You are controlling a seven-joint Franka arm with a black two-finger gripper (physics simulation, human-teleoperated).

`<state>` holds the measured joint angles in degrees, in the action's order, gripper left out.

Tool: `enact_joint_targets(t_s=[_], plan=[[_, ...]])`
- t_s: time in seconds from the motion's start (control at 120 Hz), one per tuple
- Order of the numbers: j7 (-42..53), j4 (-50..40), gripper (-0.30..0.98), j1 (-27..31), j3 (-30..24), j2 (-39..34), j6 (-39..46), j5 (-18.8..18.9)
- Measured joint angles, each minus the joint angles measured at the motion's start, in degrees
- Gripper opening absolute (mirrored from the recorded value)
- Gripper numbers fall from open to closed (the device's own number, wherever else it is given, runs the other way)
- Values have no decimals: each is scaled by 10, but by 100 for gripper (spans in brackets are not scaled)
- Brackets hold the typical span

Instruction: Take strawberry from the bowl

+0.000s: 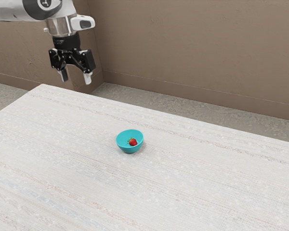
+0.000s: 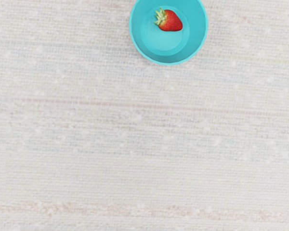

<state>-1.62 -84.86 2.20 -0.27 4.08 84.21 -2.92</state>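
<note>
High over the table's far left corner in the exterior view, my black gripper (image 1: 76,78) hangs open, its two fingertips apart and nothing between them. The turquoise bowl (image 1: 130,148) stands upright on the table, well below the gripper and near the exterior view's middle. A red strawberry (image 1: 133,142) with green leaves lies inside it. Seen from above in the wrist view, the bowl (image 2: 197,36) is partly cut off by the frame, and the strawberry (image 2: 170,21) rests on its floor, touching no gripper part.
The pale, streaked tabletop (image 1: 183,178) spreads around the bowl. Behind the table's far edge are a grey floor (image 1: 149,94) and a brown wall (image 1: 197,48).
</note>
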Motion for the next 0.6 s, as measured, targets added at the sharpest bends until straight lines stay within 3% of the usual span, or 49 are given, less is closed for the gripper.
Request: enact_joint_targets(t_s=[0.067, 0.175, 0.242, 0.358, 0.475, 0.525, 0.6], plan=[[-1, 5, 69, 2, 0, 13, 0, -1], [-8, 79, 69, -4, -7, 98, 0, -3], [-20, 128, 69, -55, 45, 157, 1, -19], [-54, 148, 69, -199, 227, 231, 22, -115], [-103, 148, 68, -338, 445, 327, 47, -253], [-125, 139, 67, -365, 490, 349, 57, -302], [-158, 113, 64, -387, 510, 362, 83, -346]])
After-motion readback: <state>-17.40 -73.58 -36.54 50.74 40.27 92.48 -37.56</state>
